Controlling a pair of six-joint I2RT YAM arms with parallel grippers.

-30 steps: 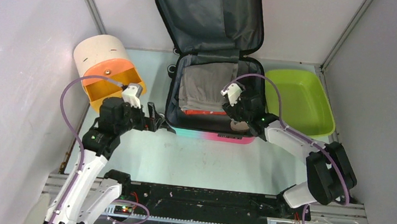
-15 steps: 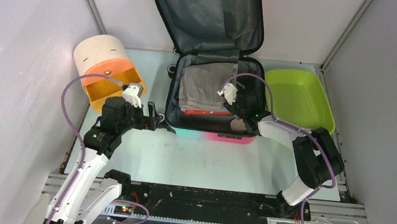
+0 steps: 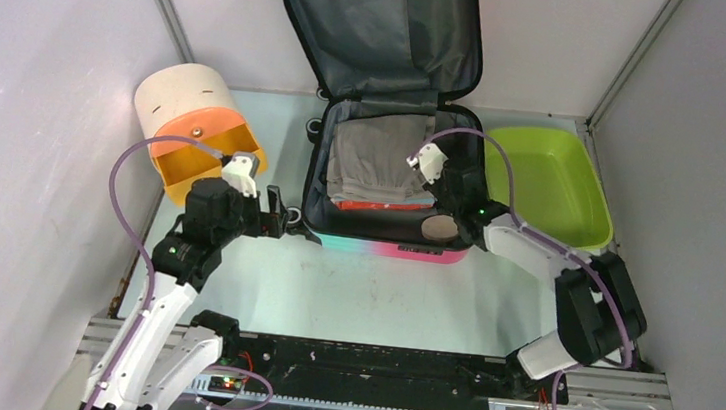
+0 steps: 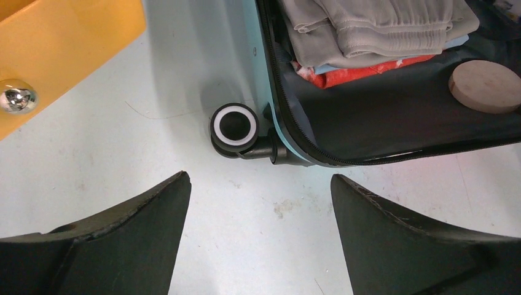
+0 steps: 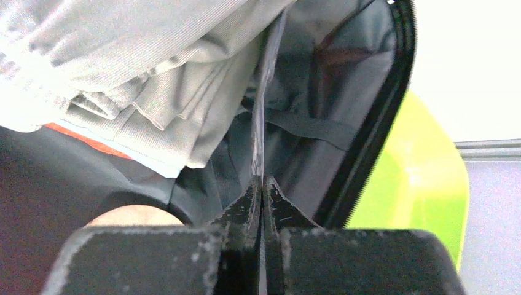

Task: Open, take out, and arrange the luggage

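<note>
The luggage (image 3: 379, 106) is lying open on the worktop (image 3: 360, 295), its lid leaning up at the back and folded grey clothes (image 3: 376, 156) sitting inside. The right gripper (image 5: 262, 184) is reaching in beside the clothes, its jaws pressing fully together on a thin pale strip (image 5: 267, 104). The left gripper (image 4: 259, 177) is hovering near the luggage's black wheel (image 4: 234, 125), its jaws gaping wide and holding nothing.

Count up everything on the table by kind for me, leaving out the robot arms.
suitcase, lid open: 1
lime-green tub: 1
cream-and-orange cylinder: 1
stack of folded clothes, inside the suitcase: 1
round tan disc, inside the suitcase: 1
Total: 5
</note>
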